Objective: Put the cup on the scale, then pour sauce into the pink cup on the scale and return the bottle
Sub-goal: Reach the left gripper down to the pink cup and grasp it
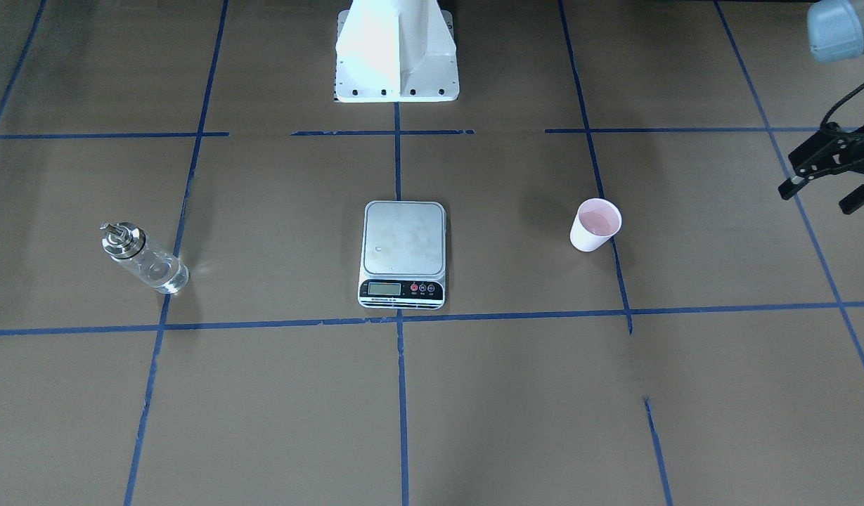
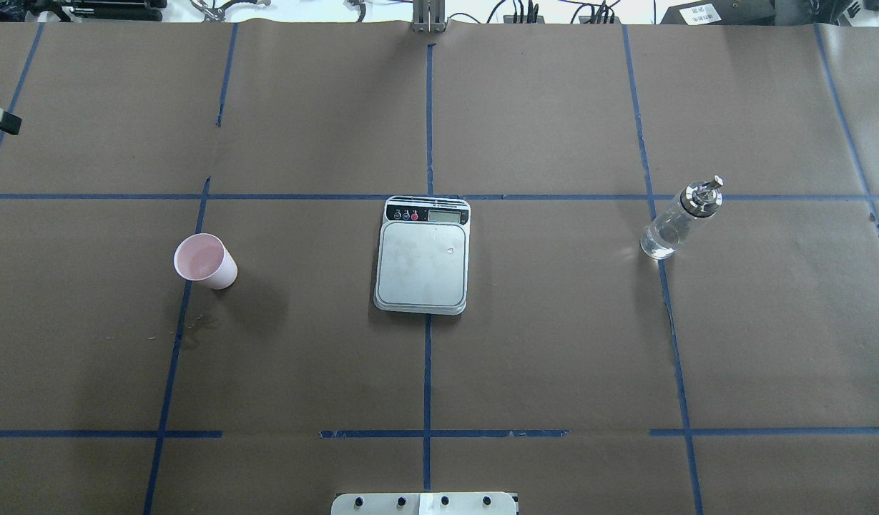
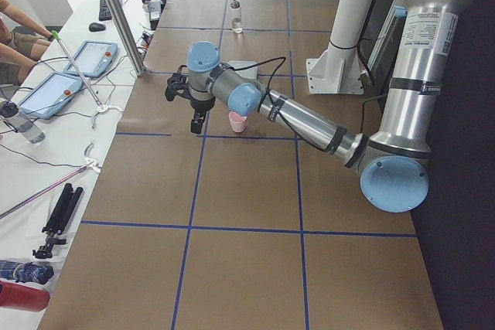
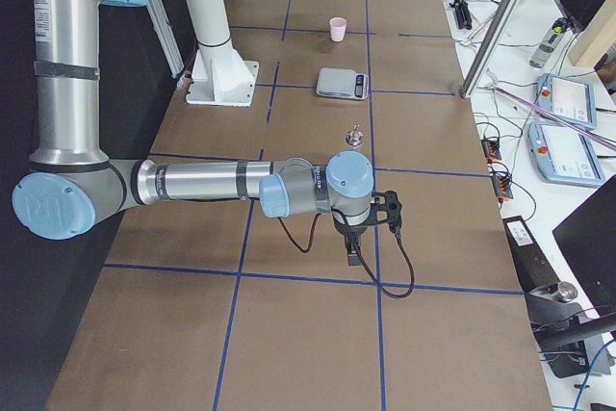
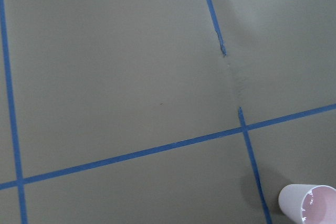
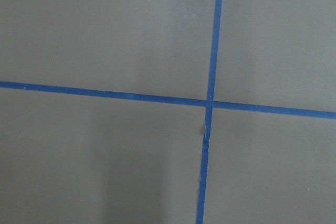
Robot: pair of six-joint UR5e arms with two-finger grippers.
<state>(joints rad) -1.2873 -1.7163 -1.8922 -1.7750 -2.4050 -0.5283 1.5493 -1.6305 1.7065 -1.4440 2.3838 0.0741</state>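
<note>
The pink cup (image 1: 595,225) stands upright on the brown table, apart from the scale, on my left side; it also shows in the overhead view (image 2: 204,261) and at the left wrist view's lower right corner (image 5: 308,208). The scale (image 1: 403,242) lies at the centre with a bare platform (image 2: 423,265). The glass bottle (image 1: 142,258) with its silver spout stands upright on my right side (image 2: 679,222), with clear sauce inside. My left gripper (image 1: 822,195) is open and empty, above the table beyond the cup. My right gripper (image 4: 371,228) shows only in the exterior right view; it is open and empty.
The white robot pedestal (image 1: 396,56) stands behind the scale. Blue tape lines (image 2: 428,129) divide the brown paper table. Small wet marks (image 2: 196,325) lie near the cup. Tablets and cables (image 3: 85,63) lie off the table's far edge.
</note>
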